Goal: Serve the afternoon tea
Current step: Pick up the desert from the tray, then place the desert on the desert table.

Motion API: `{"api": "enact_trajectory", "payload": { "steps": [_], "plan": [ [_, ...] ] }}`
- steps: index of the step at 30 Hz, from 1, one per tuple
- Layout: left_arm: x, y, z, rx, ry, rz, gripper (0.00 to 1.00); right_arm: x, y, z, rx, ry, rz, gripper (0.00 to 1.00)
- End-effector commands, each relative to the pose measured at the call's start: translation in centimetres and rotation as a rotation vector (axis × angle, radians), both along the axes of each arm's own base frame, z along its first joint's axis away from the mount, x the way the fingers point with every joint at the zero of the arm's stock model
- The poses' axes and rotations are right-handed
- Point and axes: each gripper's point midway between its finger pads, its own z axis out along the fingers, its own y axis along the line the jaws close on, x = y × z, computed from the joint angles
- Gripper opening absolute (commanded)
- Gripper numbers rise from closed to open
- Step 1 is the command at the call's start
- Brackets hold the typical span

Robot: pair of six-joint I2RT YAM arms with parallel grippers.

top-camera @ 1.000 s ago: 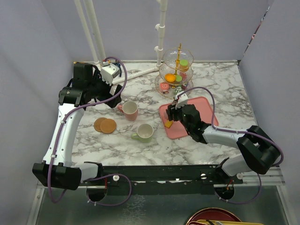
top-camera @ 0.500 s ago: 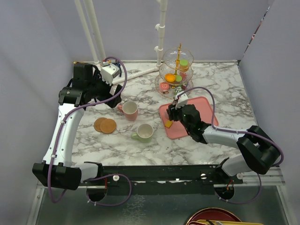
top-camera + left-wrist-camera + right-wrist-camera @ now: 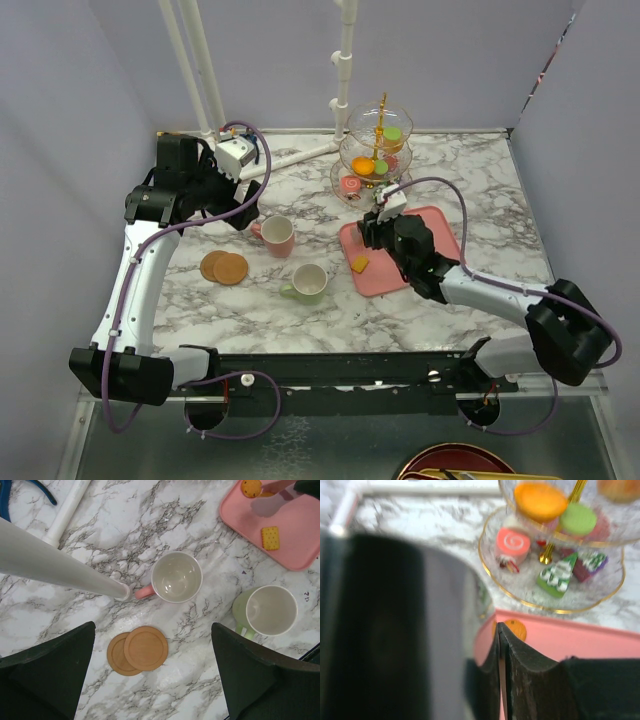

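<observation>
One pink mug (image 3: 176,577), one green mug (image 3: 265,611); two coasters (image 3: 145,647)

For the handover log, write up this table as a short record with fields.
stand: three tiers, beyond the tray, sweets on it
mugs: pink mug and green mug, upright, empty, off the coasters
coasters: two, overlapping, left of the mugs
tray: pink, holds square biscuit and round cookie
left tool: open, above the mugs
right tool: over the tray's far corner, by the round cookie
</observation>
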Motion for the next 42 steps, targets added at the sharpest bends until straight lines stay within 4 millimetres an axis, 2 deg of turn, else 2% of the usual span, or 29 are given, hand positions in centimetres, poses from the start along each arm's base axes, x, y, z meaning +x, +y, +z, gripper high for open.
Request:
{"api": "enact_trajectory", "payload": {
  "steps": [1,5,9,12,16,22,29,35,42],
  "plan": [
    [0.0,0.0,0.9,-0.003,-0.022,-0.007,0.99,0.9,0.6,9.0,0.097,-0.149,-0.013,0.39],
    [0.1,0.0,0.9,-0.002,-0.022,-0.007,0.99,1.7,1.4,15.1,0.12,-0.256,0.01,0.39],
    [0.0,0.0,1.0,-0.006,-0.023,-0.01,0.99,3.5,2.4,20.8,0.113,-0.353,0.018,0.39],
    [-0.1,-0.2,1.1,-0.017,-0.025,-0.015,0.99,5.6,2.9,23.6,0.1,-0.398,0.01,0.39],
    [-0.2,-0.4,1.3,-0.03,-0.027,-0.018,0.99,9.0,2.6,25.6,0.089,-0.432,-0.028,0.39],
    [-0.3,-0.4,1.3,-0.038,-0.033,-0.011,0.99,12.8,2.2,26.3,0.059,-0.446,-0.065,0.39],
    [-0.2,-0.5,1.5,-0.04,-0.038,-0.014,0.99,15.4,1.2,24.4,0.032,-0.41,-0.117,0.42],
    [-0.1,-0.7,1.6,-0.047,-0.034,-0.018,0.99,15.8,1.3,23.3,0.023,-0.395,-0.111,0.54],
    [0.0,-0.6,1.8,-0.044,-0.04,-0.014,0.99,15.0,1.3,24.5,0.032,-0.425,-0.09,0.57]
  ]
}}
